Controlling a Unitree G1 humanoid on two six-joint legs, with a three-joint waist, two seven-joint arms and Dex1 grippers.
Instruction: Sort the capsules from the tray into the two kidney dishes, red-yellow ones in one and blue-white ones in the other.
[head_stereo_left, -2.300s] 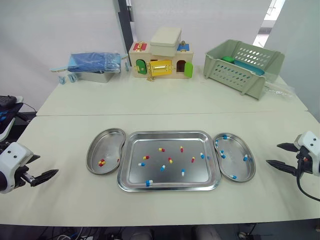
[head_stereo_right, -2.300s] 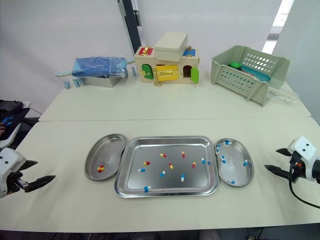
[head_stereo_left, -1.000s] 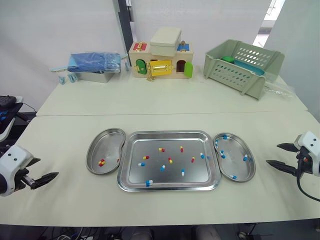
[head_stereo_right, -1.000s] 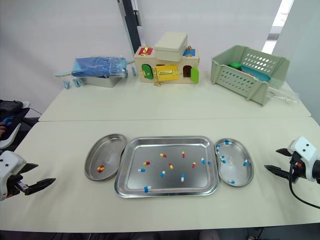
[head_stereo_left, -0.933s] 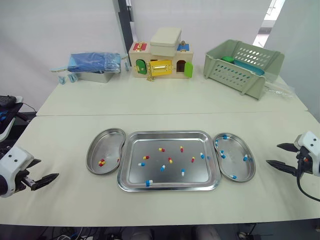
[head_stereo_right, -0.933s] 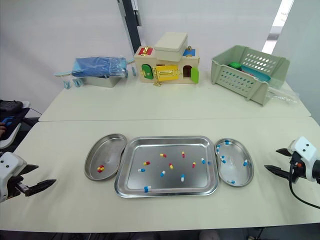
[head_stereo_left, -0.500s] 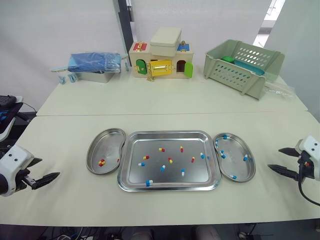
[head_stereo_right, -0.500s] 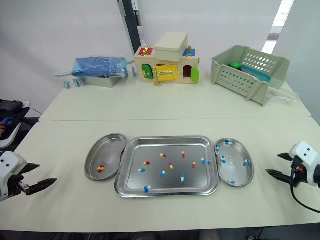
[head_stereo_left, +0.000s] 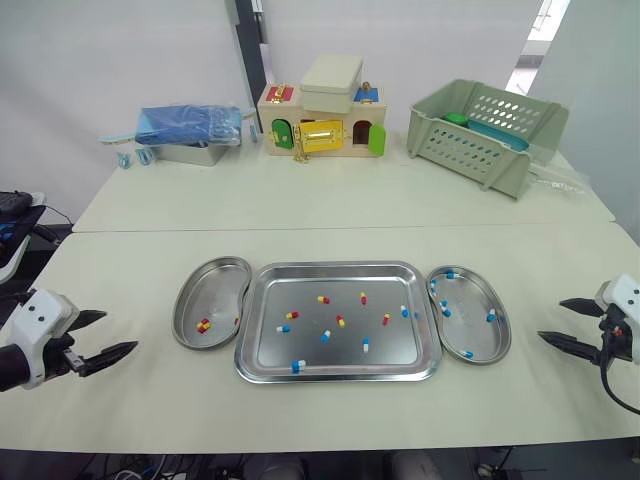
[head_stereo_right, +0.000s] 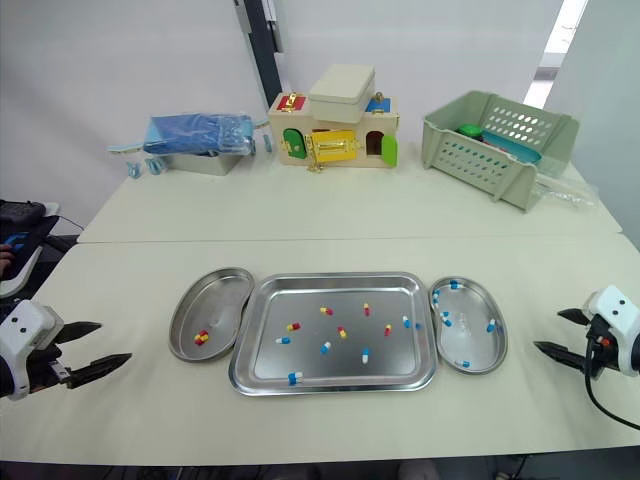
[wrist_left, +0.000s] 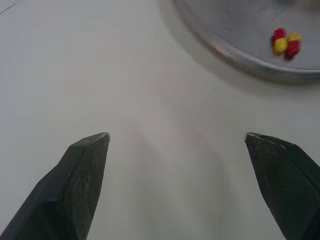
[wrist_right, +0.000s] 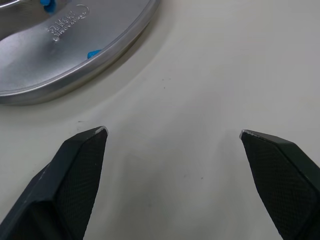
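Left hand (head_stereo_left: 120, 332) has just pushed in toward the tray (head_stereo_left: 340, 266) from far out on the tray's left, after sitting almost static a second ago. It's now near the outer edge of the left kidney dish (head_stereo_left: 218, 288), which sits just beside the tray's left side. Its fingers are spread wide with nothing held. The left wrist view shows bare worktop (wrist_left: 165, 100) between them, and the dish rim ahead with a small red-yellow cluster (wrist_left: 285, 44) already in it. Right hand (head_stereo_left: 550, 320) has backed off slightly, away from the tray. It's well outboard of the right kidney dish (head_stereo_left: 468, 312), which sits just beside the tray's right side, and it's also wide open and empty. No capsule has moved. The tray has the same scatter across its middle: five red-yellow capsules (head_stereo_left: 340, 321) and about six blue-white capsules (head_stereo_left: 326, 336). The right kidney dish holds about five blue-white. My read is that the left arm is moving in while the right stays almost still. Any left-hand pick would likely be a red-yellow one on the tray's left half, since the left kidney dish takes that colour. The sort looks under halfway, with most of the load still in the tray. One risk: the capsules are small and will probably skid on the steel, so the hand needs to narrow a lot before it drops in.
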